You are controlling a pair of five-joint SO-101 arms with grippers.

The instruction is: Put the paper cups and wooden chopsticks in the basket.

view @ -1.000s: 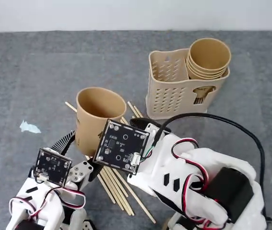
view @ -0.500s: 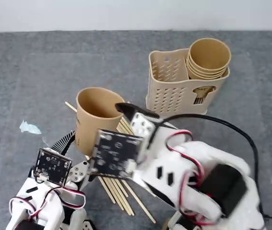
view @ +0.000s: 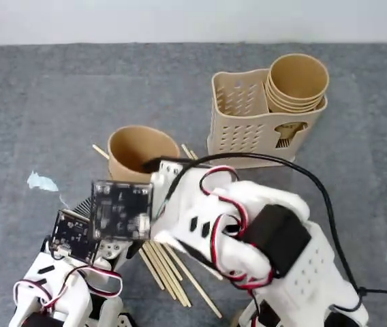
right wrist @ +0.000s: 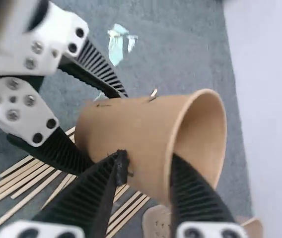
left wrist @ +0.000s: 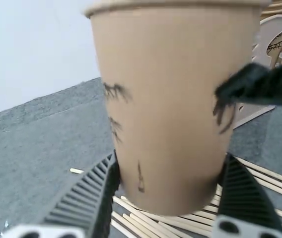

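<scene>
A brown paper cup [view: 136, 146] stands upright between the ribbed black fingers of my left gripper [left wrist: 168, 166], which is shut on its lower wall. My right gripper [right wrist: 148, 166] is closing right against the same cup [right wrist: 146, 131], with the cup's side showing between its two fingers. One right finger [left wrist: 260, 84] lies along the cup's wall near the rim. Wooden chopsticks [view: 173, 269] lie scattered on the grey mat under both arms. The beige basket [view: 244, 133] stands at the back right with a stack of paper cups [view: 296, 82] in one compartment.
A small pale blue scrap [view: 41, 181] lies on the mat left of the cup. The right arm's black cable [view: 330, 204] arcs over the mat in front of the basket. Open grey mat stretches to the left and behind.
The right arm has swung left and its gripper has come up against the cup. The left arm has kept its hold, and the cup has stayed where it was.
</scene>
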